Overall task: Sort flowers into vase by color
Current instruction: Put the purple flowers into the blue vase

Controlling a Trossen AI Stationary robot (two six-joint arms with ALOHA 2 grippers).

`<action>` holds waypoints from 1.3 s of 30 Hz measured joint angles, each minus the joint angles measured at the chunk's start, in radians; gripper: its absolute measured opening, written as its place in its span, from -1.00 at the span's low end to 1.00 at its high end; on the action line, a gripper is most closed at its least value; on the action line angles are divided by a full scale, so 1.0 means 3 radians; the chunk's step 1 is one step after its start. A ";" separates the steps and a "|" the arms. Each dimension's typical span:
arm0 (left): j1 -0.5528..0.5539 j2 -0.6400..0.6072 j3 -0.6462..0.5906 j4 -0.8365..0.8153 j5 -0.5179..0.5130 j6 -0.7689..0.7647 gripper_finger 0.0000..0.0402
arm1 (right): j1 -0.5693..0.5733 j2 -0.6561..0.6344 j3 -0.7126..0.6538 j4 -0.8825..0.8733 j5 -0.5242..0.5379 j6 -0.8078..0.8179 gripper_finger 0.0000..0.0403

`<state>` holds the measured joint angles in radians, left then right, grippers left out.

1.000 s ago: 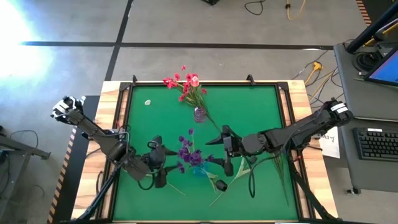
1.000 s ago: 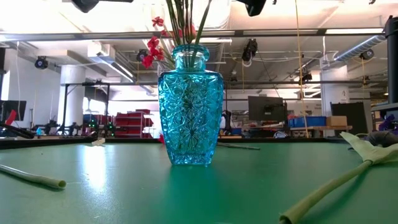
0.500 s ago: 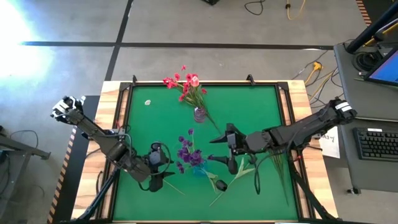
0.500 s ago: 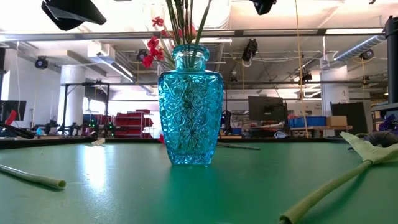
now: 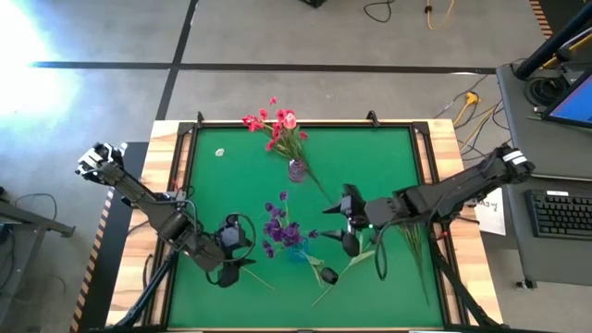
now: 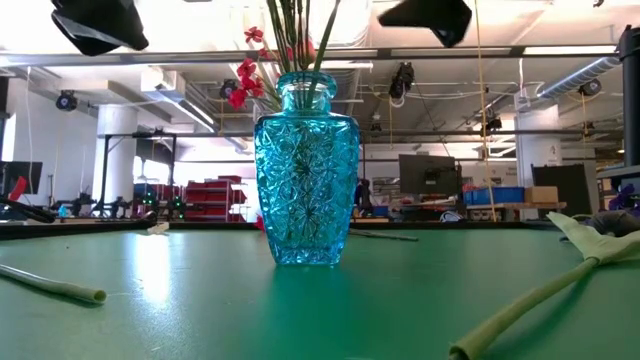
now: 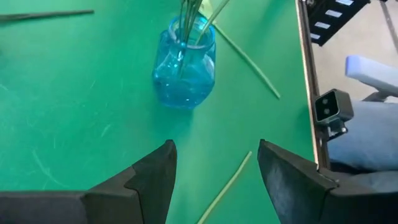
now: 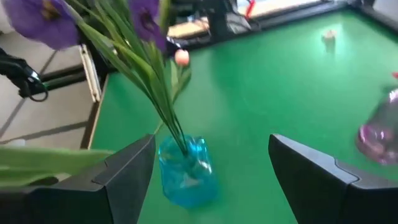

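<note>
Blue cut-glass vase (image 5: 294, 250) stands mid-table holding purple sprays on thin green stems (image 5: 277, 225). Left gripper (image 5: 233, 251) hovers at its nine o'clock, fingers spread, empty; right gripper (image 5: 347, 225) at three o'clock, likewise released. Red clustered blooms (image 5: 276, 128) sit in a clear purple vase (image 5: 297, 169) at twelve o'clock.

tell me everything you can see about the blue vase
The blue vase looks like clear turquoise glass, pressed with a floral, starry pattern, with broad shoulders, a short ribbed neck and a flared rim. It stands upright near the middle of the green table, holding green stems topped by purple flowers. Neither gripper touches it.
</note>
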<state>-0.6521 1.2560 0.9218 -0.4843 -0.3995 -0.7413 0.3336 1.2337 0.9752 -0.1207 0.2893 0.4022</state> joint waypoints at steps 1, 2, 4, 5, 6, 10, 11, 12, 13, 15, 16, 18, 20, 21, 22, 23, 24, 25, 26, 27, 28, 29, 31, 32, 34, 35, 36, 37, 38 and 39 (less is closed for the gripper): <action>0.0000 0.0000 0.0000 -0.0021 0.0000 -0.0011 0.06 | 0.0000 -0.0019 0.0000 -0.0074 0.0000 0.0049 0.51; 0.0000 0.0000 0.0000 -0.0022 0.0000 -0.0017 0.06 | 0.0000 -0.0031 0.0000 -0.0160 -0.0001 0.0122 0.51; 0.0000 0.0000 0.0000 -0.0018 0.0000 -0.0019 0.06 | -0.0001 -0.0049 0.0000 -0.0288 0.0000 0.0248 0.49; 0.0000 0.0000 0.0000 -0.0018 -0.0001 -0.0030 0.06 | -0.0001 -0.0057 0.0000 -0.0353 0.0000 0.0301 0.49; 0.0000 0.0000 0.0000 -0.0018 -0.0001 -0.0038 0.06 | -0.0001 -0.0063 0.0000 -0.0426 0.0000 0.0379 0.48; 0.0000 0.0001 0.0000 -0.0018 -0.0002 -0.0095 0.06 | -0.0001 -0.0071 0.0000 -0.0765 -0.0001 0.0727 0.45; 0.0001 0.0001 0.0000 -0.0019 -0.0002 -0.0107 0.06 | -0.0001 -0.0071 0.0000 -0.0878 -0.0001 0.0812 0.44; 0.0001 0.0001 0.0000 -0.0019 -0.0002 -0.0119 0.06 | -0.0001 -0.0071 0.0000 -0.1010 -0.0004 0.0905 0.43; 0.0000 0.0001 0.0000 -0.0019 -0.0002 -0.0128 0.06 | -0.0001 -0.0071 0.0000 -0.1158 -0.0004 0.1004 0.43; 0.0000 0.0001 0.0000 -0.0019 -0.0003 -0.0133 0.06 | -0.0001 -0.0071 0.0001 -0.1460 -0.0003 0.1213 0.42; 0.0000 0.0001 0.0000 -0.0019 -0.0003 -0.0135 0.06 | -0.0001 -0.0071 0.0001 -0.1613 -0.0004 0.1315 0.42; 0.0000 0.0001 0.0000 -0.0019 -0.0010 -0.0134 0.06 | -0.0001 -0.0071 0.0001 -0.1911 -0.0005 0.1511 0.42; 0.0002 0.0001 0.0000 -0.0019 -0.0081 -0.0126 0.06 | -0.0001 -0.0071 0.0001 -0.2169 -0.0005 0.1648 0.43; 0.0003 0.0002 0.0000 -0.0019 -0.0132 -0.0124 0.06 | -0.0001 -0.0071 -0.0003 -0.2269 -0.0005 0.1688 0.43; 0.0003 0.0001 0.0000 -0.0019 -0.0185 -0.0124 0.06 | -0.0001 -0.0071 -0.0008 -0.2353 -0.0005 0.1742 0.43; 0.0004 0.0002 0.0000 -0.0020 -0.0216 -0.0122 0.06 | -0.0001 -0.0071 -0.0015 -0.2429 -0.0004 0.1778 0.43; 0.0004 0.0003 0.0000 -0.0020 -0.0239 -0.0122 0.06 | -0.0001 -0.0071 -0.0023 -0.2485 -0.0005 0.1824 0.43; 0.0005 0.0003 0.0000 -0.0020 -0.0263 -0.0120 0.06 | -0.0001 -0.0071 -0.0034 -0.2504 -0.0005 0.1838 0.43; 0.0005 0.0003 0.0000 -0.0022 -0.0276 -0.0120 0.06 | -0.0001 -0.0071 -0.0044 -0.2504 -0.0005 0.1853 0.43; 0.0004 0.0003 0.0000 -0.0024 -0.0285 -0.0120 0.06 | -0.0001 -0.0071 -0.0050 -0.2504 -0.0006 0.1878 0.44; 0.0004 0.0003 0.0000 -0.0026 -0.0293 -0.0119 0.06 | -0.0001 -0.0071 -0.0053 -0.2519 -0.0016 0.1912 0.44; 0.0004 0.0003 0.0000 -0.0028 -0.0295 -0.0119 0.06 | -0.0001 -0.0071 -0.0059 -0.2536 -0.0054 0.1949 0.44; 0.0004 0.0003 0.0000 -0.0028 -0.0295 -0.0119 0.06 | -0.0001 -0.0071 -0.0085 -0.2575 -0.0255 0.2064 0.44; 0.0004 0.0003 0.0000 -0.0028 -0.0296 -0.0119 0.06 | 0.0004 -0.0071 -0.0104 -0.2594 -0.0397 0.2127 0.44; 0.0004 0.0003 0.0000 -0.0029 -0.0301 -0.0119 0.06 | 0.0055 -0.0071 -0.0144 -0.2663 -0.0640 0.2272 0.45; 0.0004 0.0003 0.0000 -0.0029 -0.0328 -0.0119 0.06 | 0.0091 -0.0071 -0.0161 -0.2714 -0.0729 0.2348 0.46; 0.0004 0.0003 0.0000 -0.0029 -0.0373 -0.0118 0.06 | 0.0129 -0.0071 -0.0174 -0.2784 -0.0795 0.2417 0.47; 0.0004 0.0003 0.0000 -0.0029 -0.0409 -0.0118 0.06 | 0.0169 -0.0071 -0.0187 -0.2876 -0.0842 0.2505 0.49; 0.0004 0.0003 0.0000 -0.0029 -0.0453 -0.0116 0.06 | 0.0207 -0.0071 -0.0203 -0.2981 -0.0883 0.2616 0.51; 0.0004 0.0003 0.0000 -0.0029 -0.0468 -0.0117 0.06 | 0.0247 -0.0071 -0.0219 -0.3098 -0.0908 0.2737 0.52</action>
<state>-0.6510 1.2568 0.9218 -0.4931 -0.5398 -0.7765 0.4077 1.2125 0.9095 -1.0501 0.0169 1.2233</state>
